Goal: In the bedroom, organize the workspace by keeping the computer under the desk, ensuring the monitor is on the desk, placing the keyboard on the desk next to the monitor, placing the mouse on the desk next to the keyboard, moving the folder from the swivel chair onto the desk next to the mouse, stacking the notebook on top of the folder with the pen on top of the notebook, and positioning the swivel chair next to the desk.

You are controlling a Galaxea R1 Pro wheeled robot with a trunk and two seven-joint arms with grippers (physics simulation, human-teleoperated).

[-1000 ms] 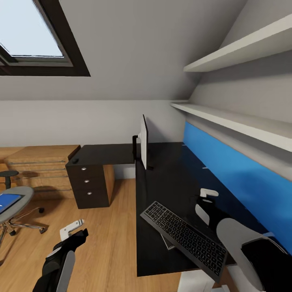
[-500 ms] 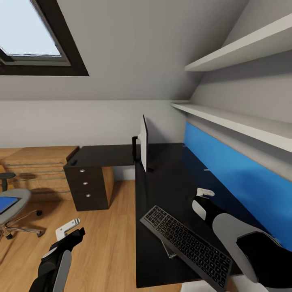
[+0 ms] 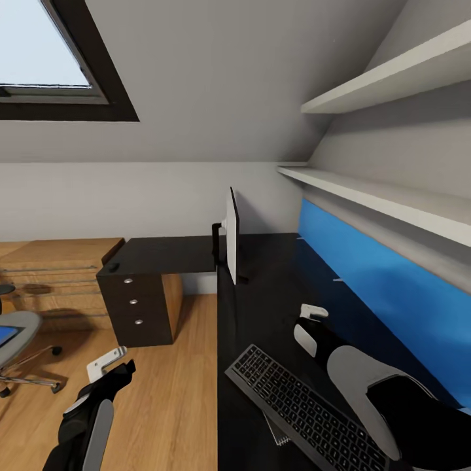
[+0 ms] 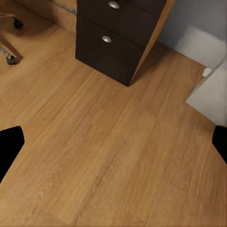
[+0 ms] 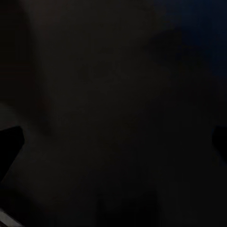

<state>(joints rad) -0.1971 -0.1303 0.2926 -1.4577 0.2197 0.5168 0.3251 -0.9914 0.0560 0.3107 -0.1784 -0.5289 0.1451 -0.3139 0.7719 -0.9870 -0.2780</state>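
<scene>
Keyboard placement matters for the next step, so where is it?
In the head view the keyboard lies on the desk near its front edge, before the monitor, beside the right gripper.

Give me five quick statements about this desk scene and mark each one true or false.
1. The keyboard lies on the desk. True.
2. The monitor lies flat on the floor. False: it stands upright on the desk.
3. The left gripper hangs over the wooden floor, holding nothing. True.
4. The swivel chair is pushed against the desk. False: it stands apart, out on the floor.
5. The right gripper grips the keyboard. False: it is over bare desktop beside it.
</scene>
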